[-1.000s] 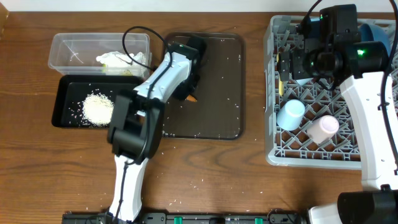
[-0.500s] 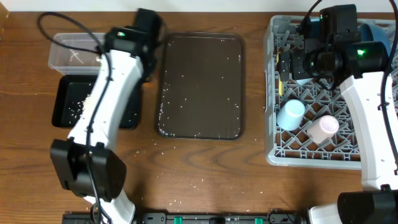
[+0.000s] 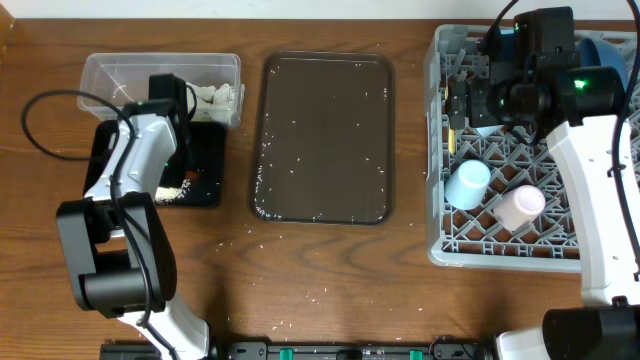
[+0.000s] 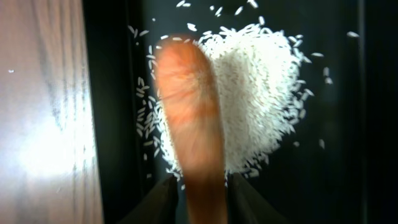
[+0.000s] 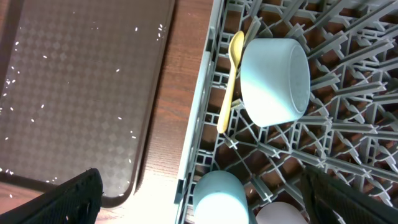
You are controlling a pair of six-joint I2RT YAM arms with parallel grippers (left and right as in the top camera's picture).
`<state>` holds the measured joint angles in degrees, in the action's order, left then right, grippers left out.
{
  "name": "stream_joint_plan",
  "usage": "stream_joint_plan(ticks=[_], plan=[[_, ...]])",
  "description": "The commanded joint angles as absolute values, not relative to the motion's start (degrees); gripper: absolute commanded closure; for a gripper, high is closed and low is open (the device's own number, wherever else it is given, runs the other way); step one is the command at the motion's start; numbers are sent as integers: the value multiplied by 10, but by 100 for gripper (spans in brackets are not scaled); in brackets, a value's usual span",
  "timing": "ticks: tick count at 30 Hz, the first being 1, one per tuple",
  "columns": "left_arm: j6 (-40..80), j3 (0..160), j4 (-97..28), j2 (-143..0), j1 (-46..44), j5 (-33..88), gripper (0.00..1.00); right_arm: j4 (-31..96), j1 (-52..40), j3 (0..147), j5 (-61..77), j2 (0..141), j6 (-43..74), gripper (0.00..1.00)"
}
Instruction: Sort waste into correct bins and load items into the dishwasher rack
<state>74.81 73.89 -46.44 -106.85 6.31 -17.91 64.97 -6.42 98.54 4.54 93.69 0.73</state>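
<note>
left tool [image 4: 202,182] over the black tray [image 4: 336,124] with the carrot piece [image 4: 186,106] between its fingers; right tool [image 5: 202,180] spread wide over the rack [image 3: 500,240] edge.

the carrot piece sticks out ahead of my left tool's fingertips, blurred, and i cannot tell whether the narrow gap grips it or lets it go. the rice [image 4: 255,93] lies heaped right under it inside the black tray, with loose grains around, and bare desk [image 4: 43,124] beyond the tray's wall. the clear tub [image 3: 110,72] with the tissue [image 3: 215,98] sits just past this tool. my right tool holds nothing. ahead of it the yellow spoon [image 5: 231,74] lies in the rack along the rim, with the white bowl [image 5: 277,81] just beside it, and a pale blue cup [image 5: 221,199] sits below the open fingers. the brown tray [image 5: 74,81], speckled with grains, lies outside the rack toward my left tool.
</note>
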Motion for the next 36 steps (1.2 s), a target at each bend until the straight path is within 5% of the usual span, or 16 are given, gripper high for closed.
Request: stream_joint_plan(ticks=[1, 9, 17, 19, 21, 22, 36], plan=[[755, 719, -448, -1074, 67, -181, 66, 651, -68, 984, 50, 940, 17, 1], [753, 719, -447, -1073, 67, -181, 61, 651, -68, 984, 50, 940, 17, 1], [609, 760, -480, -976, 67, -180, 60, 637, -68, 986, 62, 936, 17, 1], [592, 762, -481, -925, 67, -180, 44, 634, -68, 990, 74, 927, 17, 1], [591, 762, -479, -875, 67, -180, 15, 635, -68, 1004, 78, 909, 17, 1], [591, 762, -479, -847, 67, -180, 12, 635, -68, 1013, 78, 895, 17, 1], [591, 762, -479, -707, 67, -180, 7, 637, -68, 1035, 80, 667, 17, 1]])
